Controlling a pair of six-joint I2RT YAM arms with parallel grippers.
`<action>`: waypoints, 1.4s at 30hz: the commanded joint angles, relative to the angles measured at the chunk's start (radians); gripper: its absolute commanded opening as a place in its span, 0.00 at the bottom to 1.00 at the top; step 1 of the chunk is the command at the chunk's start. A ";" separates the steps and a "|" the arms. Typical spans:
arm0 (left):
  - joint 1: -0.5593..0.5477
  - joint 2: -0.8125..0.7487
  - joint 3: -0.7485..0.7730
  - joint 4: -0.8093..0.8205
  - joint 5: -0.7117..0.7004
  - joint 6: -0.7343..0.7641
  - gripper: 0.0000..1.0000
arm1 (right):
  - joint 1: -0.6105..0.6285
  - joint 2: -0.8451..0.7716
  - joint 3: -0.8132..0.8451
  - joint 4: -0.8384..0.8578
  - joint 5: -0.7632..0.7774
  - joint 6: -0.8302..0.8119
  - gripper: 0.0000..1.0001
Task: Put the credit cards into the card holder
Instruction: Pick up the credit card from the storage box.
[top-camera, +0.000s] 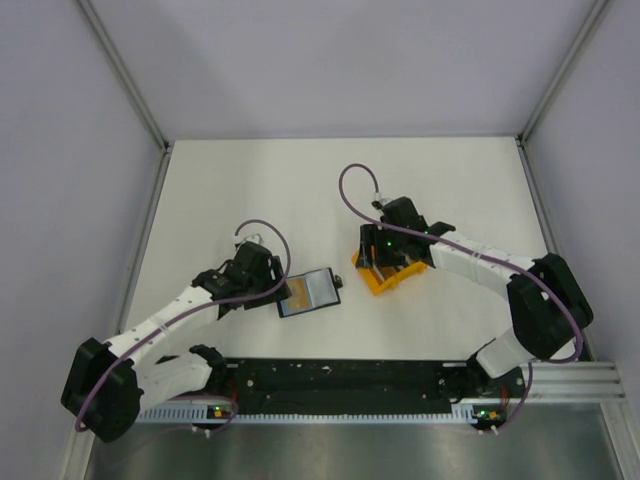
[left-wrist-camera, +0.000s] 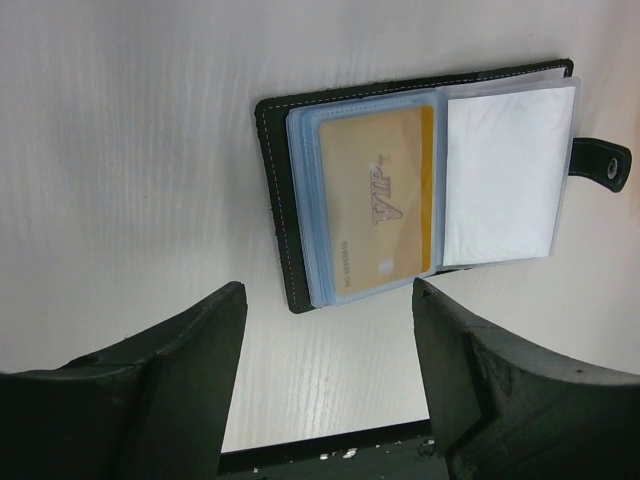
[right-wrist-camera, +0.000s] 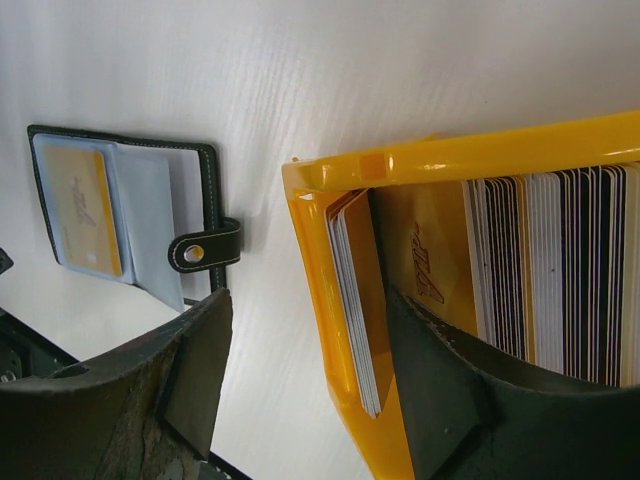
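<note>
The card holder (top-camera: 310, 292) lies open on the white table, black outside with pale bluish sleeves. In the left wrist view a gold card (left-wrist-camera: 380, 205) sits in its left sleeve and the right sleeve (left-wrist-camera: 505, 175) looks blank. My left gripper (left-wrist-camera: 330, 335) is open and empty, just short of the holder's near edge. The credit cards (right-wrist-camera: 560, 270) stand edge-on as a striped row in the orange bin (right-wrist-camera: 340, 340). My right gripper (right-wrist-camera: 310, 350) is open. One finger (right-wrist-camera: 190, 380) is outside the bin wall. The other (right-wrist-camera: 440, 390) is inside, past a few separated cards (right-wrist-camera: 355, 300).
The orange bin (top-camera: 392, 270) stands just right of the holder. The holder's snap strap (right-wrist-camera: 205, 250) points toward the bin, a short gap of table between them. A black rail (top-camera: 350, 380) runs along the near table edge. Grey walls enclose the table.
</note>
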 joint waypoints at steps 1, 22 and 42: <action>-0.002 0.011 0.024 0.035 0.000 0.006 0.72 | -0.015 0.035 0.015 0.040 -0.031 -0.024 0.63; -0.002 0.037 0.014 0.054 0.019 0.003 0.72 | -0.017 0.011 -0.006 0.062 -0.117 -0.001 0.55; -0.002 0.038 -0.002 0.060 0.022 0.005 0.72 | -0.017 0.047 0.006 0.059 -0.114 -0.010 0.58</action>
